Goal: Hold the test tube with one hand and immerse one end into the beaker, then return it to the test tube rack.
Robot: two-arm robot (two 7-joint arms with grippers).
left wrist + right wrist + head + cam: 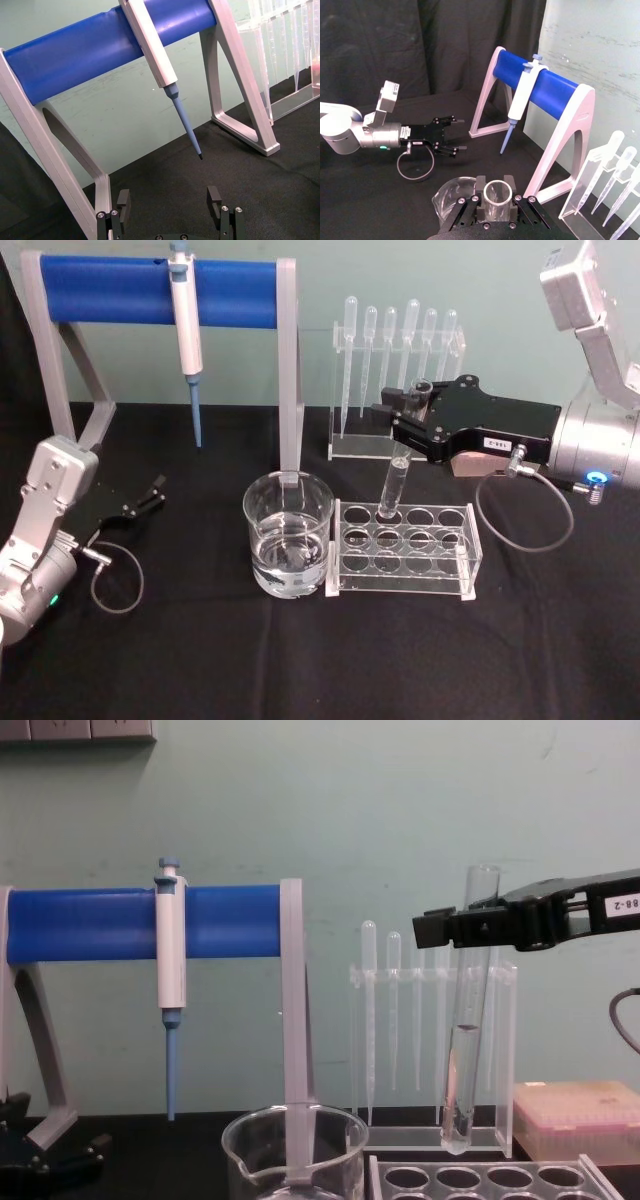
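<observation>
My right gripper (pixel 405 416) is shut on the test tube (pixel 396 475) just below its rim. The clear tube hangs slightly tilted with some liquid inside. Its rounded bottom hovers just over the second hole from the left in the back row of the clear tube rack (pixel 440 575). From the side, the test tube (pixel 464 1060) ends a little above the tube rack (pixel 520 1182), with my right gripper (pixel 470 926) high on it. The beaker (pixel 288 536), holding water, stands directly left of the rack. My left gripper (pixel 150 494) rests open and empty at the far left of the table.
A grey stand with a blue bar (pixel 160 292) carries a hanging pipette (pixel 186 335) behind the beaker. A clear holder of plastic pipettes (pixel 395 390) stands behind the rack. A pink box (pixel 580 1115) sits back right. Black cloth covers the table.
</observation>
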